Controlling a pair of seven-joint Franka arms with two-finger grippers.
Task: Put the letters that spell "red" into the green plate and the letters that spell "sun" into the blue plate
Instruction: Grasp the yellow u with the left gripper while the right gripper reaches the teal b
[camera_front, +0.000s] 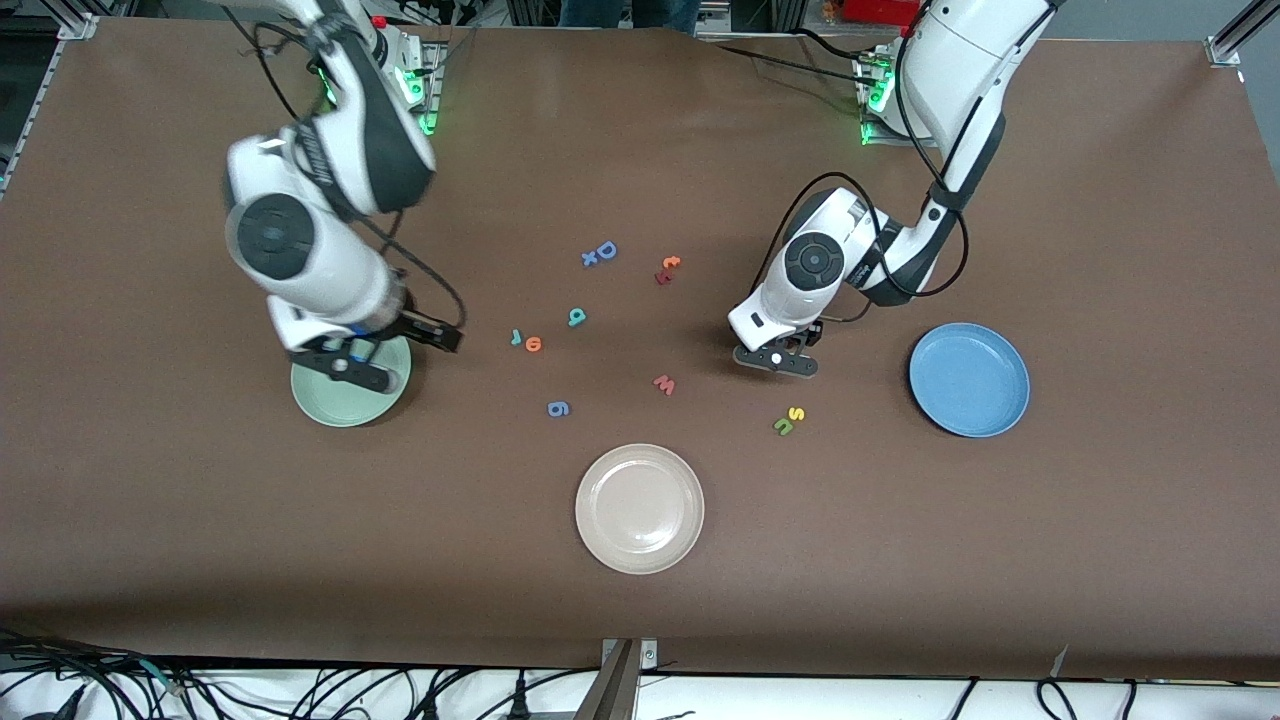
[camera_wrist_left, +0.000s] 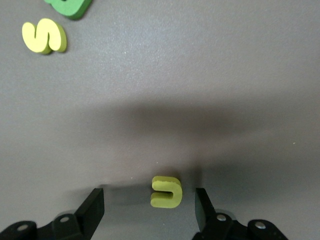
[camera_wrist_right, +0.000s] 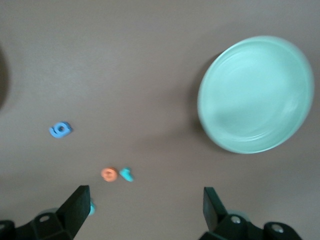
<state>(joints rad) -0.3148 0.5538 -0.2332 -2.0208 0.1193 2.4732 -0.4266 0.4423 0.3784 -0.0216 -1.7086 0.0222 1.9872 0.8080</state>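
left gripper (camera_front: 776, 360): low over the tabletop (camera_front: 1100, 200), fingers (camera_wrist_left: 92, 210) spread wide, either side of a yellow u/n letter (camera_wrist_left: 166, 191), not touching it, nothing held
yellow u/n letter: flat on tabletop, between the left fingers; hidden under the gripper in the front view
yellow s (camera_front: 796, 413): on tabletop, nearer the front camera than the left gripper, touching or just beside the olive-green u/n letter (camera_front: 784, 427)
blue plate (camera_front: 968, 379): toward the left arm's end, holds nothing, well apart from the s
right gripper (camera_front: 345, 362): over the green plate (camera_front: 345, 405), fingers (camera_wrist_right: 75, 207) wide open, nothing held
green plate: toward the right arm's end, no letters in it
teal r (camera_front: 517, 337): on tabletop, just beside the orange e (camera_front: 533, 345), between green plate and table middle
teal d (camera_front: 577, 317): on tabletop, near the e, farther from the front camera
others: blue g (camera_front: 559, 408), blue D (camera_front: 604, 251), red w (camera_front: 664, 384), orange t (camera_front: 670, 264), beige-white plate (camera_front: 639, 508) nearest the front camera
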